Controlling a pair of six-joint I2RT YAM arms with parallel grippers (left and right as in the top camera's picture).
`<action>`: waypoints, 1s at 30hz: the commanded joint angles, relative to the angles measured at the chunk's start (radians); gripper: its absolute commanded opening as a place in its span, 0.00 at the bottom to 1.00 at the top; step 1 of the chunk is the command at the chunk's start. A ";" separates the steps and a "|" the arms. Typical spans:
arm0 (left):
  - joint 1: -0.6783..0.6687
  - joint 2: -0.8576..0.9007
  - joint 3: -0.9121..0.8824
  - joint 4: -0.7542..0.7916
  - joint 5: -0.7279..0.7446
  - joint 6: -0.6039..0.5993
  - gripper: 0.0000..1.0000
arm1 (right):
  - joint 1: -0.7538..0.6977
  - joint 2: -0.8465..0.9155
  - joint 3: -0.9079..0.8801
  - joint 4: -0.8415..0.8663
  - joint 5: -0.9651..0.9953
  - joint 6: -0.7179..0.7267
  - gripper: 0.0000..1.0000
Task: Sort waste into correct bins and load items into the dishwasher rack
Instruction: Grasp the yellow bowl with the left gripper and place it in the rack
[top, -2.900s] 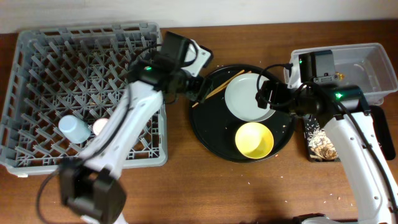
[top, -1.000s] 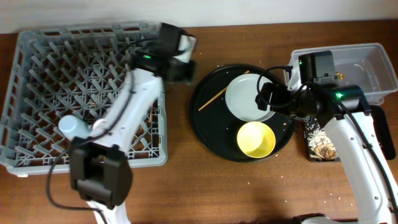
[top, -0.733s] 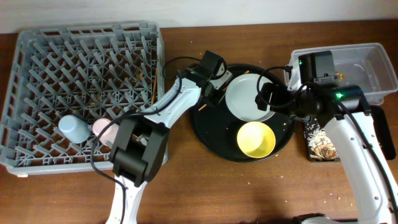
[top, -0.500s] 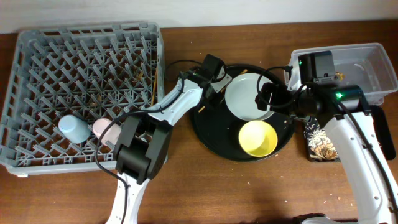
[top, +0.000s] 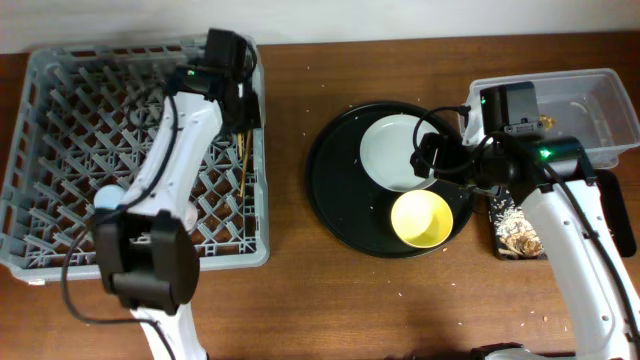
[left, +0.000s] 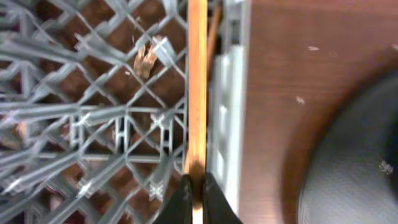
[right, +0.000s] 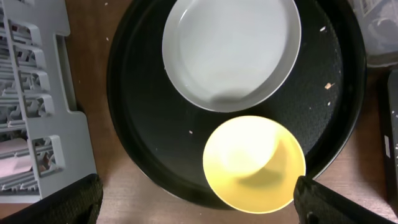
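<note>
My left gripper (left: 196, 198) is shut on a thin wooden chopstick (left: 197, 81). It holds the stick over the right wall of the grey dishwasher rack (top: 60, 120), near the rack's far right corner, where the left gripper (top: 243, 103) also shows from overhead. A wooden stick (top: 245, 165) lies along the rack's right side below it. My right gripper (right: 198, 202) is open above the yellow bowl (right: 254, 163) and holds nothing. The pale plate (right: 231, 53) lies just beyond the bowl. A pink cup (right: 15, 164) sits in the rack, and a blue cup (top: 103, 197) peeks out beside my left arm.
Bowl and plate rest on a large round black tray (top: 335, 190) right of the rack. At the far right stand a clear tub (top: 590, 110) and a shallow black rectangular tray (top: 497, 215) with food scraps in it. Crumbs dot the brown table.
My left arm closed on the chopstick lying on the round tray and carried it left to the rack's right wall. The right arm has not moved.
</note>
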 joint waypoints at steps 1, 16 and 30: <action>0.001 0.056 -0.080 0.035 -0.008 0.017 0.08 | -0.003 -0.016 0.016 0.002 -0.002 0.001 0.98; -0.392 -0.063 -0.129 0.125 0.492 0.064 0.52 | -0.279 -0.016 0.016 -0.079 0.054 0.132 0.98; -0.565 0.131 -0.320 0.391 0.458 -0.054 0.03 | -0.284 -0.016 0.016 -0.112 0.054 0.131 0.99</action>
